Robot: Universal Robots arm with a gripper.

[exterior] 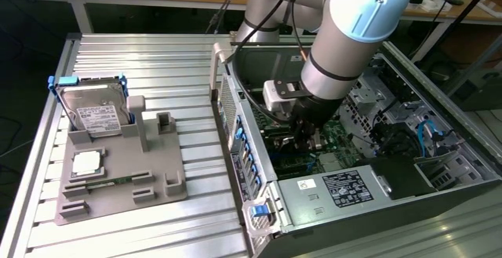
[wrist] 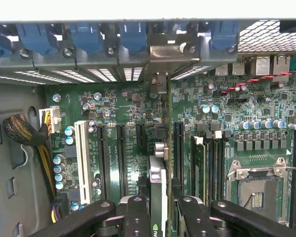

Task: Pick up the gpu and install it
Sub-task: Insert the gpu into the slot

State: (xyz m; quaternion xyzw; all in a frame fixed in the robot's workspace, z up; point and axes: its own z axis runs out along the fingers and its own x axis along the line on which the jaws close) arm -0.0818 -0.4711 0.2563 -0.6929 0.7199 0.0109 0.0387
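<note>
1. The arm is reached down into the open computer case [exterior: 377, 170], which lies on its side on the slatted metal table [exterior: 157, 52].
2. In the wrist view, the gripper [wrist: 158, 210] is seen above the green motherboard [wrist: 227, 118], its two black fingers [wrist: 138, 217] clenched on the gpu [wrist: 158, 185] from either side.
3. The gpu is held edge-on between the fingers, as a thin upright card with a silvery end bracket towards the rear wall of the case.
4. The card is positioned over the row of black expansion slots [wrist: 122, 153], between two of them; whether its edge is seated in a slot cannot be told.
5. A white slot [wrist: 82, 160] is seen beside the black ones, near a braided cable bundle [wrist: 27, 136].
6. In the exterior view, the gripper [exterior: 307, 143] is located low inside the case, near the motherboard.
7. On the table at the exterior view's left, a grey parts holder [exterior: 121, 181] is placed, well apart from the case.
8. A hard drive [exterior: 96, 114] in a blue frame stands tilted in the holder's rear compartment, and a small square chip [exterior: 86, 162] lies in front of it.
</note>
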